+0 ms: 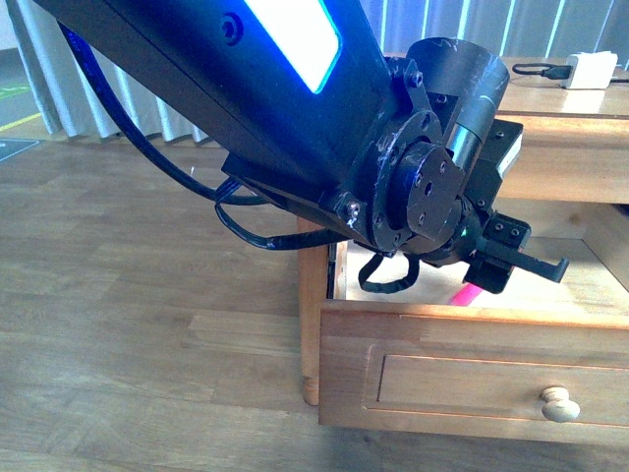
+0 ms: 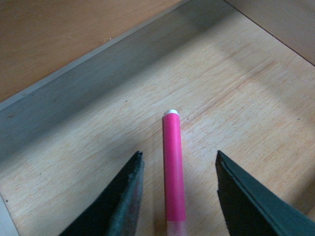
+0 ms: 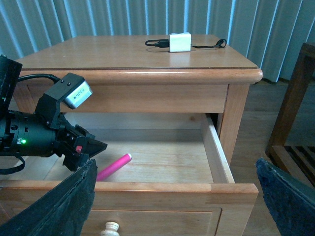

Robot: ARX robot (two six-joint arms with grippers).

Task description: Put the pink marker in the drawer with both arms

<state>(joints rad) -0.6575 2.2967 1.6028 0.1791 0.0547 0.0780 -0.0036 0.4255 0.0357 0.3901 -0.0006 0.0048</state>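
Pink marker [image 2: 173,167] is down on the floor of the open drawer [image 3: 216,152], apparently lying loose. Left fingers [image 2: 125,196] are spread either side, not touching it. Right fingers [image 3: 69,206] are apart too, outside the front. Left to do: pull clear, shut the drawer.

You see pale pleated curtains [image 3: 98,19], backlit, behind the honey-brown cabinet [image 3: 123,54]; wood-plank floor [image 1: 128,295] spreads to its left, a darker wooden frame [image 3: 295,93] stands beside it.
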